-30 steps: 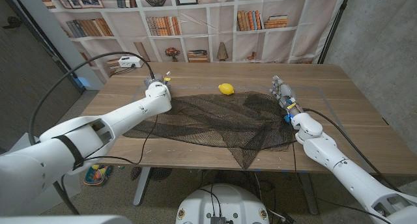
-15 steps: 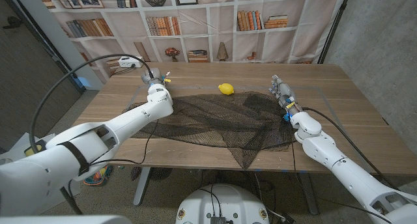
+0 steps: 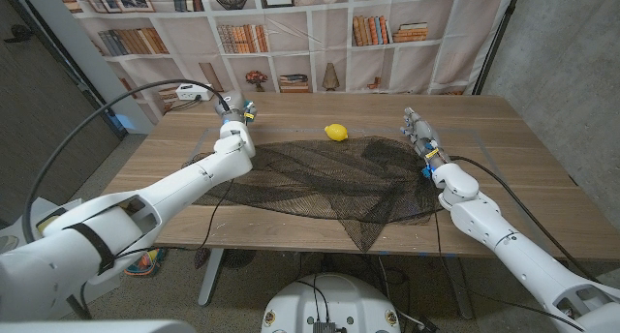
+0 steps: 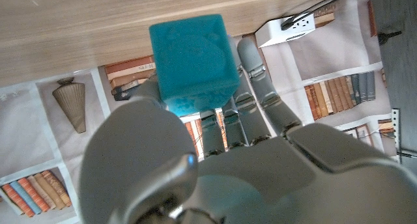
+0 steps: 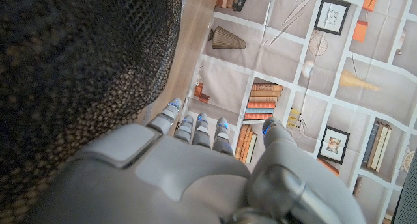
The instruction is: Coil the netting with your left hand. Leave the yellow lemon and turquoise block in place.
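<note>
The netting (image 3: pixel 310 183), a dark mesh, lies spread loosely over the middle of the counter (image 3: pixel 523 168), one pointed corner trailing toward the near edge; nothing of it looks coiled yet. The left robot hand (image 3: pixel 235 120) is near the far left corner of the counter, just past the netting's far left edge, and the left wrist view puts the turquoise block (image 4: pixel 192 58) right at its fingertips (image 4: pixel 251 61). The fingers clasp the block; as the block is meant to stay put, the hand seems badly placed for gathering mesh. The right robot hand (image 3: pixel 422 139) stands at the netting's right edge, fingers straight and apart, holding nothing, probably just parked clear of the work. The yellow lemon (image 3: pixel 336 133) sits just beyond the netting's far edge, near the middle of the counter's far side, free of the mesh. No brand, label or readable writing shows on any of these things.
</note>
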Controlling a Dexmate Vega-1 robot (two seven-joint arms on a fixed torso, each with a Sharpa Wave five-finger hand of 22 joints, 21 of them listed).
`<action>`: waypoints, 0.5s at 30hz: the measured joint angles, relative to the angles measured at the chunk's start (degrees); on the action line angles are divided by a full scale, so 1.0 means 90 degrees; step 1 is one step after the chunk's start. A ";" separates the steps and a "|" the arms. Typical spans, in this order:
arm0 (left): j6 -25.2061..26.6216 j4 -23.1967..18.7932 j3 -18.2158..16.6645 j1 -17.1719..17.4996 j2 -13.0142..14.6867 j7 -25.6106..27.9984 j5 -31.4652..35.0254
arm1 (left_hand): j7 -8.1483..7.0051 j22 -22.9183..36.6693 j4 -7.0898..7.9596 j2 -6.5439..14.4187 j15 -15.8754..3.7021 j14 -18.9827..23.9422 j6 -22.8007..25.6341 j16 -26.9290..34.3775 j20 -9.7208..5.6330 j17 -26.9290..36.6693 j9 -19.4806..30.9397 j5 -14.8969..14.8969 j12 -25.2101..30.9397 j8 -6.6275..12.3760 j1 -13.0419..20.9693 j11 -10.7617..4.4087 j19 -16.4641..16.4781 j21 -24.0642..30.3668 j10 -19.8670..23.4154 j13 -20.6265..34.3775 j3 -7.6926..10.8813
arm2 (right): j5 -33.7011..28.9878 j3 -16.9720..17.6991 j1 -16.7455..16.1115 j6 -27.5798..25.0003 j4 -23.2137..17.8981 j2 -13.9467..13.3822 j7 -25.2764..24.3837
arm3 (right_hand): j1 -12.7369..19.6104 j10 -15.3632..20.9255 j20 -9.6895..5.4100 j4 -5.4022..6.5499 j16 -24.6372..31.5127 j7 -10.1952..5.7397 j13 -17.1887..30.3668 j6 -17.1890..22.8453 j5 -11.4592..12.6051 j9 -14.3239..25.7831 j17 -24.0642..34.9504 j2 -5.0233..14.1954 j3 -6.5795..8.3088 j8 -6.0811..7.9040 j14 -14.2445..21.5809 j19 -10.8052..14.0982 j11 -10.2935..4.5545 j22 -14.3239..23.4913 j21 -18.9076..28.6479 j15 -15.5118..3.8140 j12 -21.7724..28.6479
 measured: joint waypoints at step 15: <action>-0.1161 -0.1163 -0.0305 0.0415 0.0750 -0.0727 0.0240 | -0.0023 -0.0041 0.0042 0.0000 0.0000 0.0000 0.0021 -0.0024 -0.0034 0.0269 -0.0001 0.0000 0.0043 -0.0001 0.0000 -0.0033 -0.0081 0.0191 -0.0033 0.0000 0.0006 | -0.0120 0.0020 -0.0074 0.0018 -0.0200 -0.0081 -0.0083 | 0.0000 0.0034 0.0000 0.0000 0.0000 0.0000 0.0000 0.0000 0.0000 0.0000 0.0000 0.0000 0.0000 0.0000 0.0000 0.0000 -0.0034 0.0000 0.0000 0.0000 -0.0031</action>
